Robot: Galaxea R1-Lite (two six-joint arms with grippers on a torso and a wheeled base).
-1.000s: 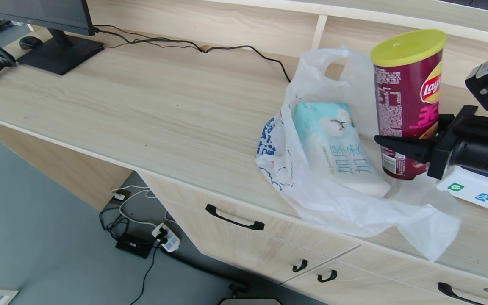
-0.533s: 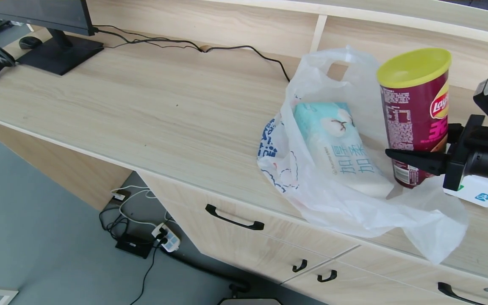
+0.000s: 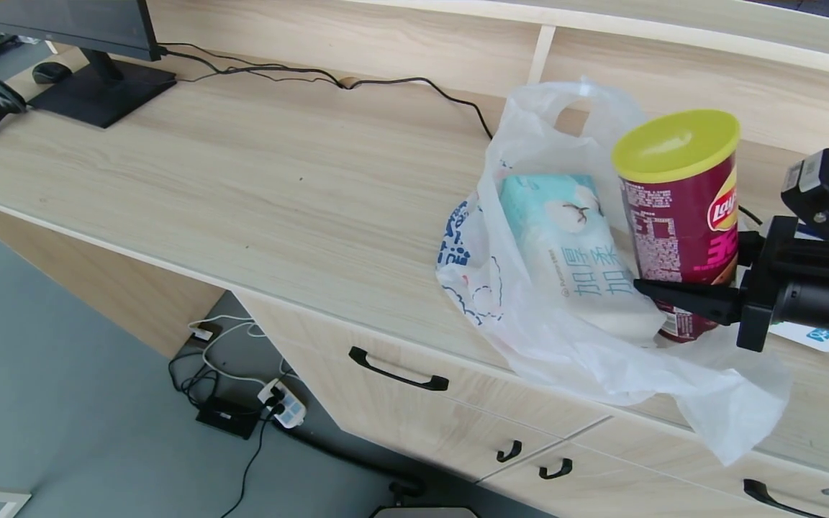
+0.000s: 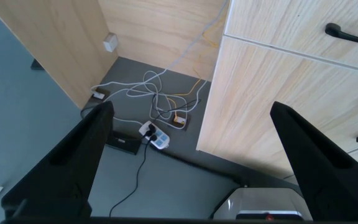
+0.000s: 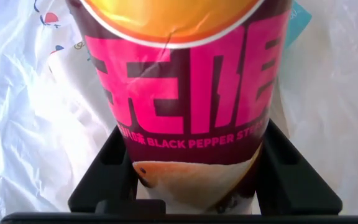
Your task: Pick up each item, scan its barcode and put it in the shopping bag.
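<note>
Can [image 3: 677,216] upright in your right tool [image 5: 196,143], clamped low, likely so it slips into bag [image 3: 709,388]; left tool [image 4: 191,106] gapes.

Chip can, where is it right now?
Head view, right side: the chip can is upright in the right gripper, beside the tissue pack in the shopping bag.

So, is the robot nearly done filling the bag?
Nearly, it seems. Done: the tissue pack lies in the shopping bag. In hand: the right hand holds the chips can upright at the bag's opening. Left: setting it inside and letting go.
</note>
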